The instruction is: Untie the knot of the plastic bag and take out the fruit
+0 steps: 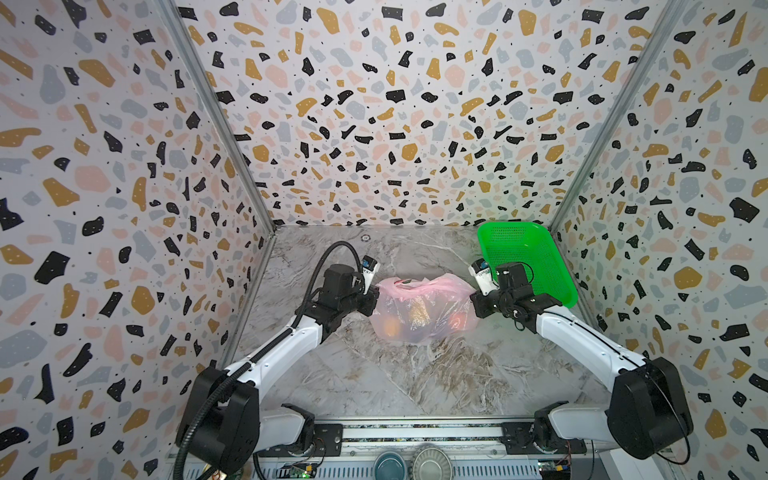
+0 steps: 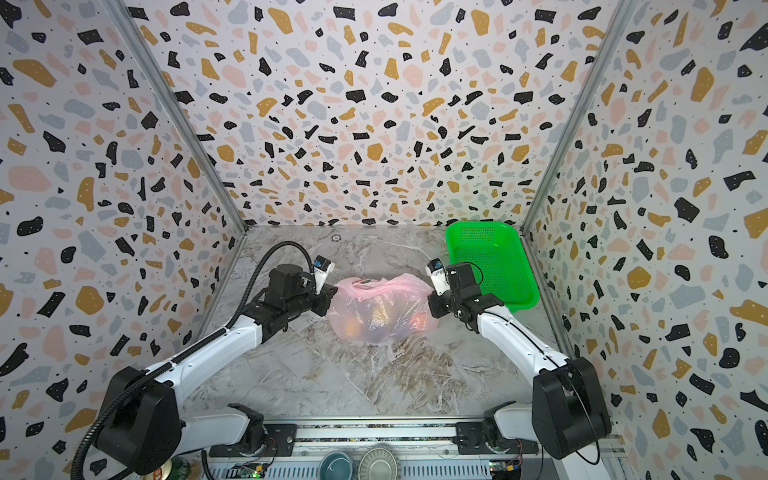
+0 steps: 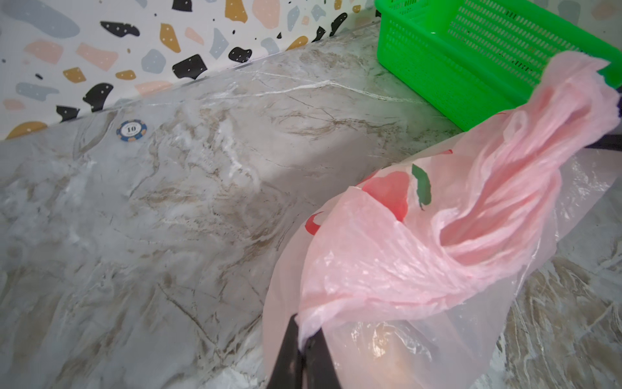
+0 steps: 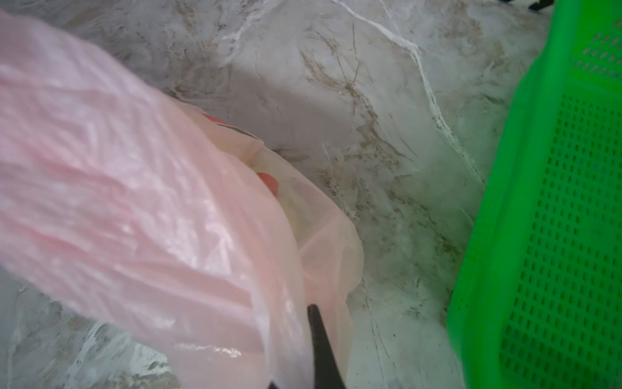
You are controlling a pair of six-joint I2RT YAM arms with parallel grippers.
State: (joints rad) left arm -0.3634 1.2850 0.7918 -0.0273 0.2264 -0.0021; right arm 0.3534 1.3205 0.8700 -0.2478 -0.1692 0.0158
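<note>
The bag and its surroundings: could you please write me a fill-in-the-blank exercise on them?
1. The bag is pale ____.
2. The basket is bright ____.
3. The chip on the table reads ____.
4. The left pincer and right pincer are both ____ on the bag.
Missing: pink; green; 10; shut.

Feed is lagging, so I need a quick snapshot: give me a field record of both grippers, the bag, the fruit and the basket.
left gripper: shut on a bunched pink strip at the plastic bag top
right gripper: shut on the bag's opposite end
plastic bag: resting on the table, top band stretched between the grippers
knot: not discernible in any view
fruit: inside the bag, orange and yellowish shapes showing through
basket: green, empty, back right corner
</note>
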